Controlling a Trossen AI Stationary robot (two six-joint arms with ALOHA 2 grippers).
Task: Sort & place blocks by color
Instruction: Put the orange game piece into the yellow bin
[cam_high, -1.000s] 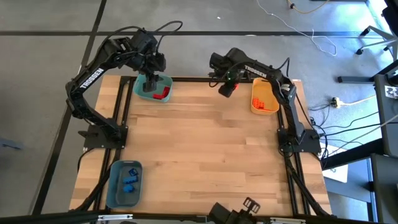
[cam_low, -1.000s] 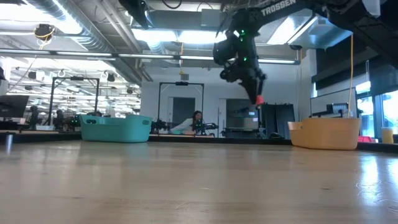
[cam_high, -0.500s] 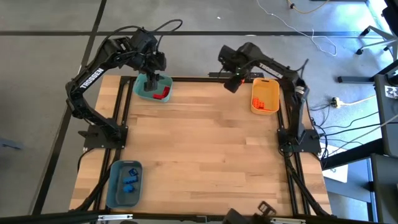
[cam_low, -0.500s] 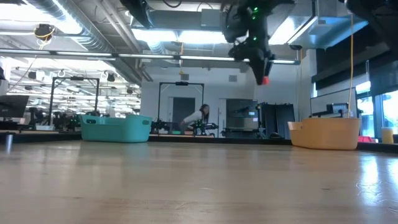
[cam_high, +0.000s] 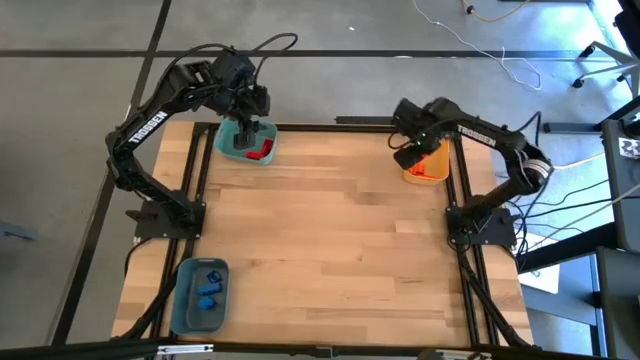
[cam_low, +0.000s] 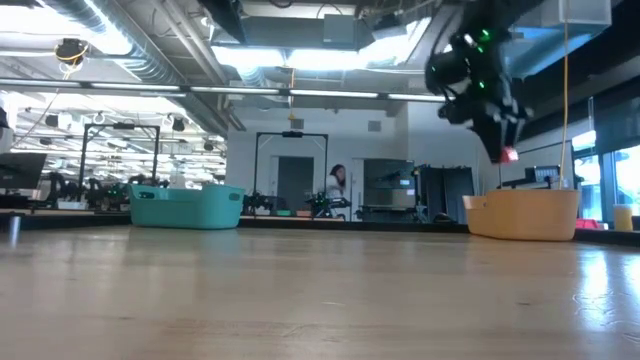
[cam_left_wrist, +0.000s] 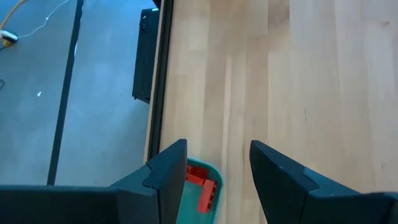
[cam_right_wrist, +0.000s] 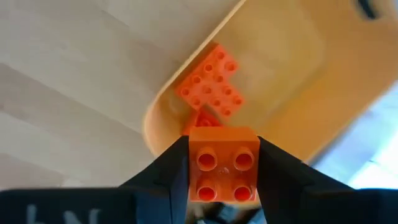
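My right gripper (cam_right_wrist: 222, 163) is shut on an orange block (cam_right_wrist: 222, 168) and hangs over the near-left rim of the yellow-orange bin (cam_right_wrist: 292, 74) at the table's far right. Other orange blocks (cam_right_wrist: 210, 87) lie on that bin's floor. In the low view the gripper (cam_low: 500, 140) is well above the bin (cam_low: 520, 215). My left gripper (cam_left_wrist: 217, 165) stands open, nothing between its fingers, above the teal bin (cam_high: 266, 131) at the far left, where red blocks (cam_left_wrist: 202, 186) lie. Blue blocks (cam_high: 207, 290) lie in the grey-blue bin (cam_high: 185, 300). My right gripper pinches the orange block by two opposite sides (cam_right_wrist: 191, 168) between its two fingers. The fingers come from above and point down. The block is lifted clear above the bin, level, its four-stud face turned up toward the wrist.
The three bins stand at the table's far-left, far-right and near-left corners, and the wooden top (cam_high: 330, 230) stretches between them. A black frame rail (cam_high: 300, 125) runs along the far edge. A person (cam_low: 337, 185) shows in the room behind.
My right gripper has swung toward the table's right edge with the orange block, from just inside the far edge left of the yellow-orange bin to above that bin, rolling its wrist on the way. The block has stayed in the hold.
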